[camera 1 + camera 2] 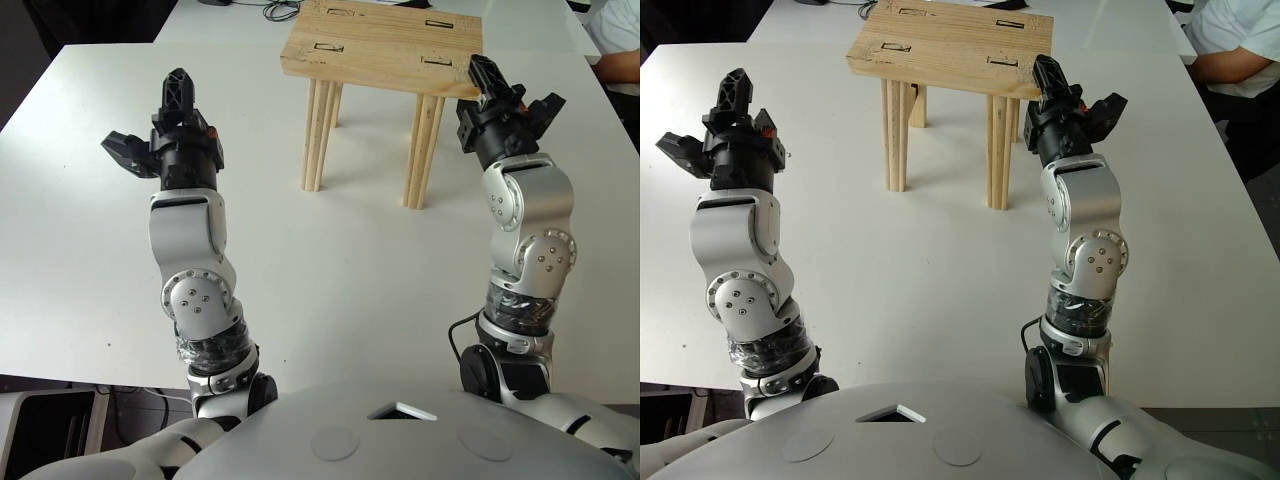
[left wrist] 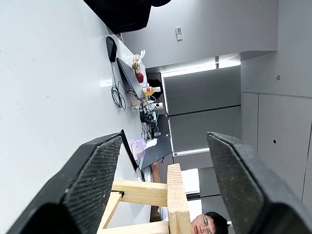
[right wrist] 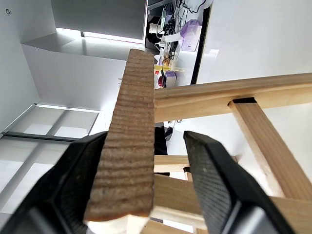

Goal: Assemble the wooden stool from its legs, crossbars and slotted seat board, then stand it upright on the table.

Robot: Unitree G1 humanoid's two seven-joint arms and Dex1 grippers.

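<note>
The wooden stool stands upright on the white table (image 1: 330,290), its slotted seat board (image 1: 385,45) on top of the pale legs (image 1: 321,135). My right gripper (image 1: 517,92) is open at the seat's near right corner. In the right wrist view the board's edge (image 3: 129,136) sits between the fingers (image 3: 217,190), close to one pad and apart from the other. My left gripper (image 1: 150,118) is open and holds nothing, well to the left of the stool. In the left wrist view the stool's wood (image 2: 178,204) shows far off between its fingers (image 2: 83,190).
A person (image 1: 1230,45) sits at the table's far right corner. Cables (image 1: 280,10) and small items lie along the far edge behind the stool. Bare tabletop lies in front of the stool and between my arms.
</note>
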